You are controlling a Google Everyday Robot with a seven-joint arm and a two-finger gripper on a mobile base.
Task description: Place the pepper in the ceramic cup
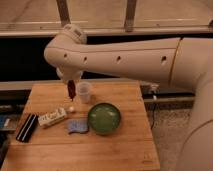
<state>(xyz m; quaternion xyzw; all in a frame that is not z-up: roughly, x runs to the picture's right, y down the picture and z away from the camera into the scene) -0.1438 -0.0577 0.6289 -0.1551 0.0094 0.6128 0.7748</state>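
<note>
Clearly the pepper (71, 90) is already in hand. It hangs from the end effector (70, 82) a little left of the frame's centre, long axis close to vertical, tip pointing down toward the bench (125, 150). The end effector sits at the low end of the big white arm that sweeps in from the right of the frame, and it looks closed on the pepper's upper end, with nothing else in its hold.

What the coming move turns on is the offset to the ceramic cup (84, 92). The cup stands upright just beside the pepper, to its right in the frame, and its mouth looks roughly level with the pepper's lower half. So the pepper is beside the cup, not over it — whether they touch I cannot tell.

My judgement: a short shift toward the frame's right is needed, probably with a small lift so the tip clears the rim, then a release straight down. The mouth is narrow, and the upright axis helps.

The green bowl (104, 118) lies lower right of the cup — the wrong target.
</note>
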